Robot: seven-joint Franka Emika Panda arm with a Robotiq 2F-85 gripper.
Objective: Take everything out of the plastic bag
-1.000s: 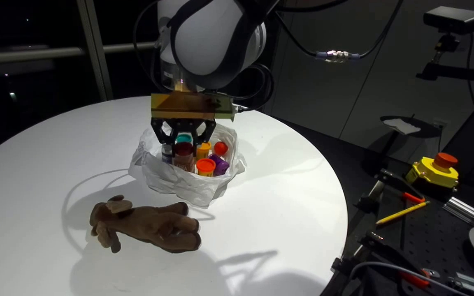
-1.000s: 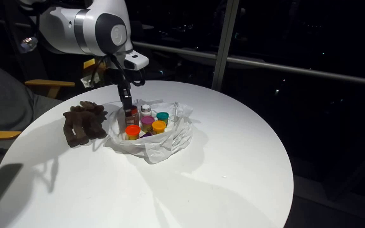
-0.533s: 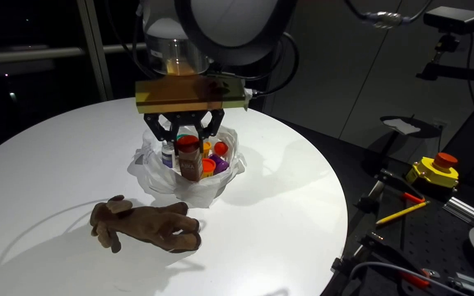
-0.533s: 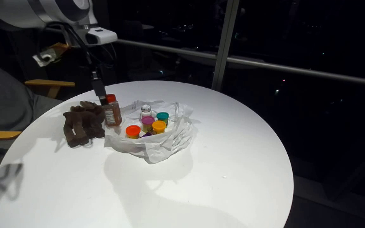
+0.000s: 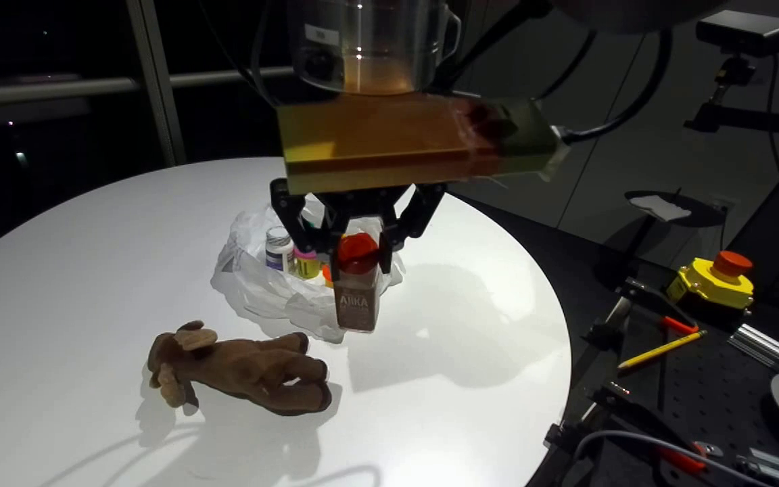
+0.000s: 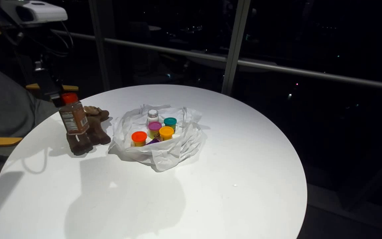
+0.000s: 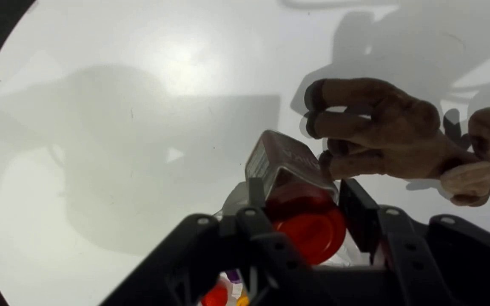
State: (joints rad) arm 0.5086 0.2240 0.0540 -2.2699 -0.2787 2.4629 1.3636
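The round white tabletop carries the open plastic bag; near the bag lies the brown plush toy, outside it. The end effector holds a red-capped jar by its upper part, above the tabletop. Inside the bag are a white-capped bottle and tubs with purple, red-orange, yellow and teal lids.

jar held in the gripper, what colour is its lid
Red; the lid shows best in the wrist view.
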